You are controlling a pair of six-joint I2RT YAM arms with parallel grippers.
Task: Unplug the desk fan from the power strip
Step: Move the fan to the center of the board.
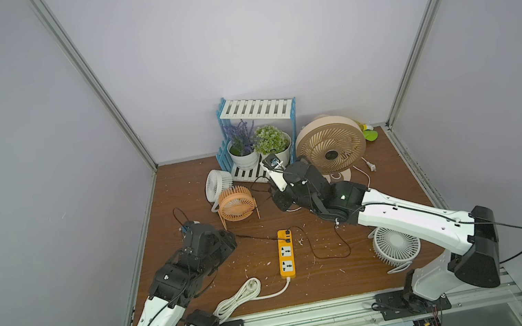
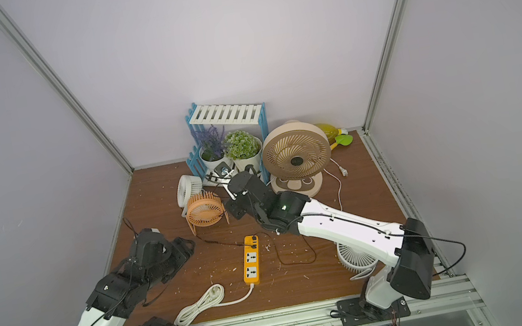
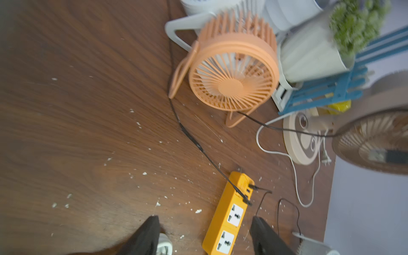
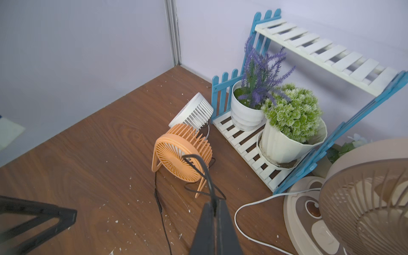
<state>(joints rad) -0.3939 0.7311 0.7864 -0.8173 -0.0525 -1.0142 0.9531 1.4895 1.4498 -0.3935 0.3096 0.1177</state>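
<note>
The orange-yellow power strip [image 1: 285, 254] [image 2: 251, 261] [image 3: 228, 217] lies mid-table, and two thin black plugs [image 3: 248, 199] sit in its USB end. One black cable [image 3: 189, 136] runs from there to the small orange desk fan [image 1: 236, 205] [image 2: 204, 212] [image 3: 231, 77] [image 4: 181, 152]. My left gripper [image 1: 223, 246] [image 3: 205, 218] hovers left of the strip, open, with the strip showing between its fingers [image 3: 152, 229]. My right gripper [image 1: 275, 201] [image 4: 213, 204] is beside the orange fan, shut on a thin black cable [image 4: 198, 167] that loops up from its tips.
A big beige fan [image 1: 331, 149] and a blue-and-white plant shelf [image 1: 255, 110] with two pots stand at the back. White fans sit behind the orange one [image 1: 217, 183] and under my right arm [image 1: 395, 245]. The strip's white cord [image 1: 239, 296] coils near the front edge.
</note>
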